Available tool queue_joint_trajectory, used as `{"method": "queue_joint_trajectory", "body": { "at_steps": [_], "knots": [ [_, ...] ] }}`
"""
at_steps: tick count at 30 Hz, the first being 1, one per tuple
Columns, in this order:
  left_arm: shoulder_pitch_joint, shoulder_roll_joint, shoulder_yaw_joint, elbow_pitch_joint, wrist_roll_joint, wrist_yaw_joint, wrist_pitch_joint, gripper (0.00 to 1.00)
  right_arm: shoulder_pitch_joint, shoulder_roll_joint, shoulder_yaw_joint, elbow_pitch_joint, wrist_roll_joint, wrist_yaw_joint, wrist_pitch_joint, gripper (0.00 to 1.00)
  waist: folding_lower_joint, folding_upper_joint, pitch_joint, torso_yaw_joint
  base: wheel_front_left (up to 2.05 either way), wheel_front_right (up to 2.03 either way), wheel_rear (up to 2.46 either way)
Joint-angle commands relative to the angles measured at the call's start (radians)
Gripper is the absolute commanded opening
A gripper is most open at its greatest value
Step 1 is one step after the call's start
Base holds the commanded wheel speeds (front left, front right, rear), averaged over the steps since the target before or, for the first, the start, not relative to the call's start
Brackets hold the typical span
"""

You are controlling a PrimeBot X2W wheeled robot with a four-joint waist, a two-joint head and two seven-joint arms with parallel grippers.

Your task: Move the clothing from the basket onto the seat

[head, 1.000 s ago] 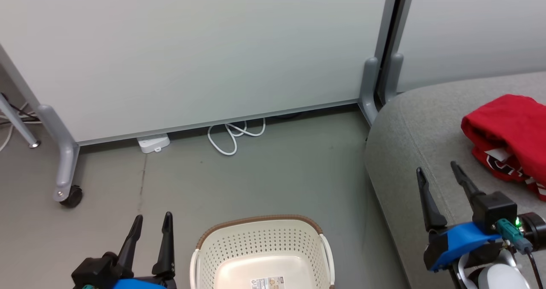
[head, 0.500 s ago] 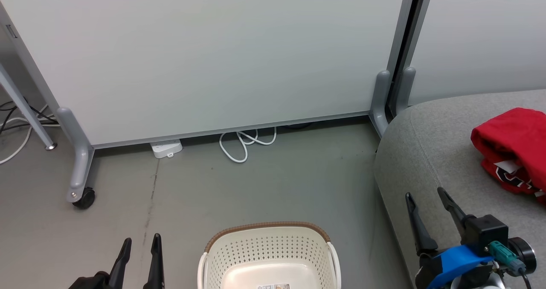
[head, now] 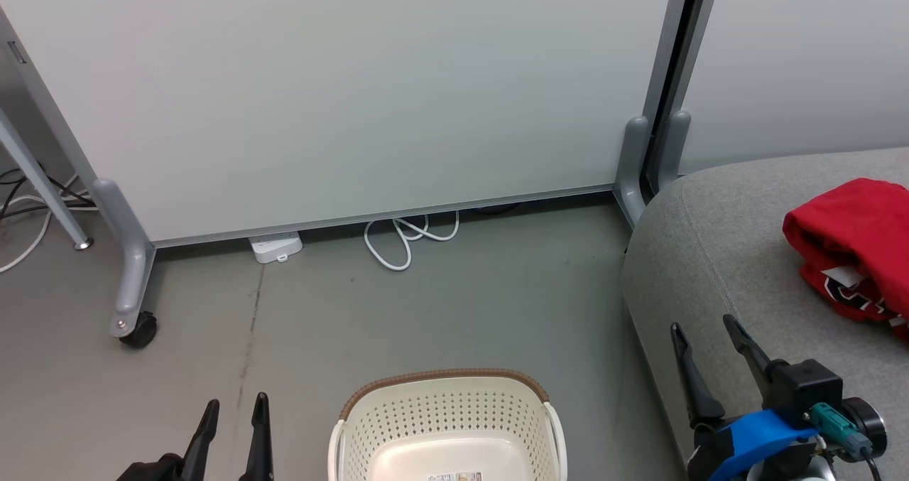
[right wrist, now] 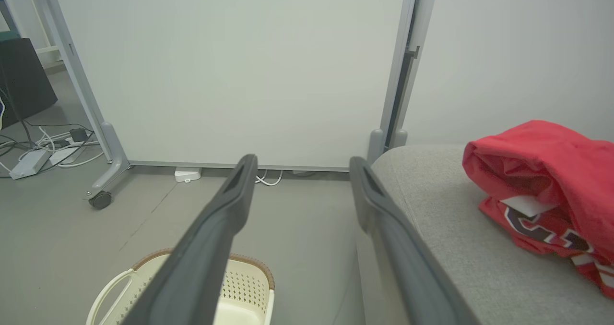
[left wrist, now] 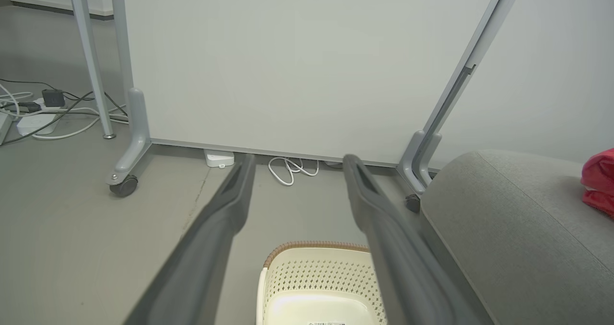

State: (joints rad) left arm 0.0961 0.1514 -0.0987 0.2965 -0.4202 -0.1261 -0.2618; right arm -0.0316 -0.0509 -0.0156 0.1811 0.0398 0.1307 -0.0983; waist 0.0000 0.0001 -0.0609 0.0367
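Observation:
The red clothing (head: 856, 243) lies heaped on the grey seat (head: 717, 253) at the right edge; lettering and a white tag show on the lower garment (right wrist: 542, 219). The cream basket (head: 444, 424) stands on the floor at bottom centre, with just a label on its floor. My right gripper (head: 704, 323) is open above the seat's front edge, left of the clothing, holding nothing. My left gripper (head: 235, 402) is open at the lower left over the floor, left of the basket. The basket (left wrist: 319, 286) lies below and between the left fingers (left wrist: 225, 210) in that wrist view.
A white panel on grey wheeled legs (head: 131, 282) stands behind the basket, with a white cable (head: 398, 236) and a power strip (head: 275, 246) at its foot. A second panel's post (head: 657, 147) rises next to the seat's corner. More cables (left wrist: 33, 114) lie at far left.
From one second ago the head camera tilted, so the whole scene slid down and right. Since half a second ago nearly nothing differs; the right gripper shifted slightly lower.

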Motion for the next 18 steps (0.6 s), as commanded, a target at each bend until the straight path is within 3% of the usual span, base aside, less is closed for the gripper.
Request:
{"method": "queue_joint_trajectory", "body": {
  "at_steps": [1,7,8,12,18],
  "knots": [
    [-0.012,0.005,0.0,0.004,0.005,-0.007,-0.005,1.0,0.009,0.001,0.002,0.005,0.006,0.0,-0.004,1.0,0.0,-0.0001,0.0,0.0,0.0,0.0,0.0],
    [-0.018,0.007,-0.005,0.008,0.0,-0.007,-0.005,1.0,0.008,0.001,0.008,0.013,0.011,0.0,-0.007,1.0,0.0,-0.0001,-0.001,0.001,0.0,0.0,0.0],
    [-0.002,0.001,-0.006,0.007,-0.002,0.0,0.001,0.0,-0.001,0.0,0.007,0.012,0.008,0.0,-0.002,0.0,0.0,-0.0001,-0.001,0.001,0.0,0.0,0.0],
    [0.021,-0.01,-0.011,0.041,-0.003,0.001,0.006,0.0,0.016,0.002,0.006,0.053,0.008,0.0,0.002,0.0,0.0,-0.0001,-0.001,0.001,0.0,0.0,0.0],
    [0.001,-0.017,0.008,0.033,-0.103,0.0,0.036,0.0,0.0,0.002,-0.011,0.062,0.137,0.0,0.027,0.0,0.0,-0.0001,0.002,-0.001,0.0,0.0,0.0]
  ]
}}
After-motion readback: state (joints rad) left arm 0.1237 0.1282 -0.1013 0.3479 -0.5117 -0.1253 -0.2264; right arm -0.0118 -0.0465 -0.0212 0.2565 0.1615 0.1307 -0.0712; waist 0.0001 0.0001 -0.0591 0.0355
